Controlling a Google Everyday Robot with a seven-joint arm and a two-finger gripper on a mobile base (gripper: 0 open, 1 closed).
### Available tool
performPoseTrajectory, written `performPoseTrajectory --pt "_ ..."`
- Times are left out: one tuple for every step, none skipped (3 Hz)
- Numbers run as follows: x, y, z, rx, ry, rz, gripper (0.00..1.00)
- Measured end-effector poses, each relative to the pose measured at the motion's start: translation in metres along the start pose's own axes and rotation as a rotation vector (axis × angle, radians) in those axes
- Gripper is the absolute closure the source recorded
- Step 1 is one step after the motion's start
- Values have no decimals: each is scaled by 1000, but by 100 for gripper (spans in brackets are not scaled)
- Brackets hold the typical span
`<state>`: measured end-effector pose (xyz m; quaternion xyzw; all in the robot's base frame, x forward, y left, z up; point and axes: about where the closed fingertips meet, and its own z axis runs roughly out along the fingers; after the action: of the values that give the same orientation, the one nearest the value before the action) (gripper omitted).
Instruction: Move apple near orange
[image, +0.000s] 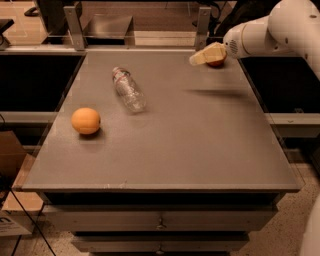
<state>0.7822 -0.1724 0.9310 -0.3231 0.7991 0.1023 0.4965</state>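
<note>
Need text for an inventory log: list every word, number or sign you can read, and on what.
Bottle label: too blurred to read.
Box, lower left: dark print, unreadable.
Orange, apple, table: no text.
Tool, above the table's far right by the apple: no text.
</note>
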Motion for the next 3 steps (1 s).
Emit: performPoseTrajectory --pt "20 -38 34 42 -2 94 0" --pt "20 -40 35 45 -4 96 0" --pt "31 -41 47 56 25 117 0"
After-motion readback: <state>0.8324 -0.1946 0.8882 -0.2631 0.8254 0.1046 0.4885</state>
